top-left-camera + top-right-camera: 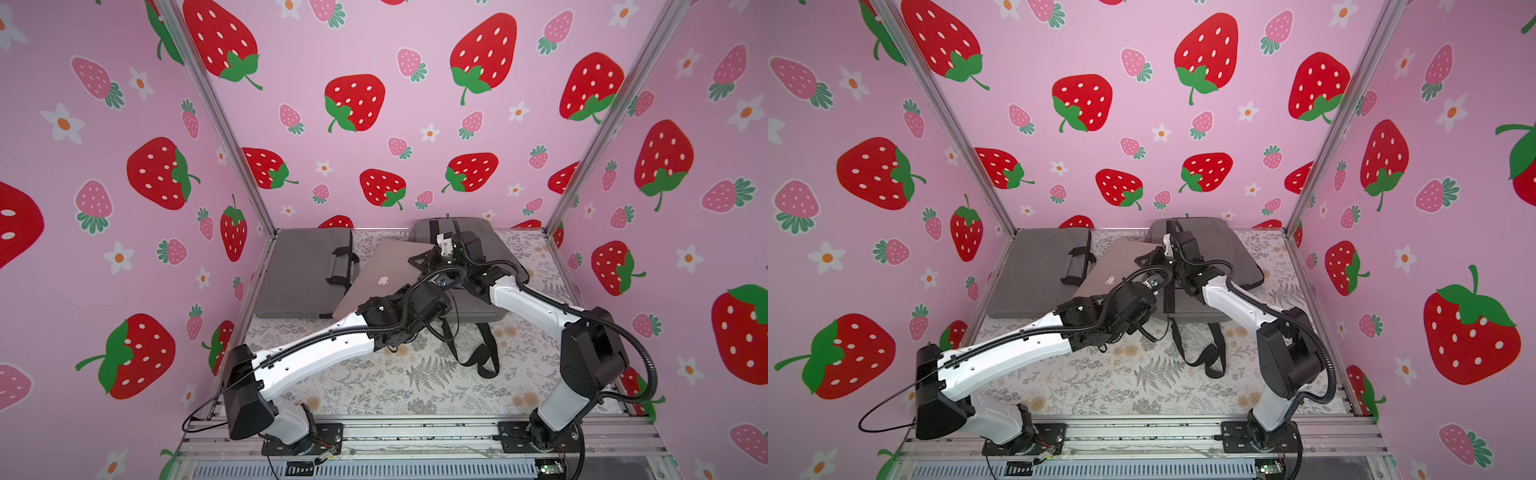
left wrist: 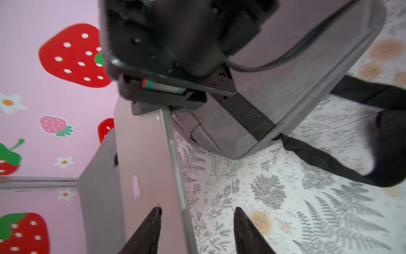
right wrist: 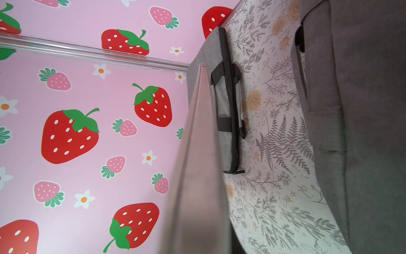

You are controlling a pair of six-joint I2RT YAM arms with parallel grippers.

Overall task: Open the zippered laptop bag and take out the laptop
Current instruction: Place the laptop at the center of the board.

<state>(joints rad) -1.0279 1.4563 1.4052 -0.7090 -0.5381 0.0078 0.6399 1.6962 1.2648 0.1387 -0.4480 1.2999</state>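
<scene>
- You have two grey laptop bags on the flowered tablecloth (image 1: 374,382): a left bag (image 1: 303,270) with its handle toward the middle, and a right bag (image 1: 473,307) at the back right.
- You see one black strap (image 1: 478,357); it comes from the right bag and lies loose on the cloth in front of it.
- You have one laptop (image 1: 386,270), silver, closed, with the logo up. It is outside both bags and sits between them.
- In both top views, the laptop's left part lies over the edge of the left bag. Its far corner stands well up from the cloth, so it is tilted.
- You have two arms, and the right one reaches to the far end of the laptop, the left one to its long edge nearer the middle.
- Your left gripper (image 2: 197,209) is spread. One of its fingers (image 2: 151,228) is over the lid and the other is over the cloth, with the laptop's long edge between them.
- Your right gripper (image 2: 153,105) is pressed on the far corner of the laptop and pinches it, as the left wrist view shows.
- In the right wrist view you see only the laptop's edge, not the fingers.
- You cannot tell here if the zipper of either bag is open.
</scene>
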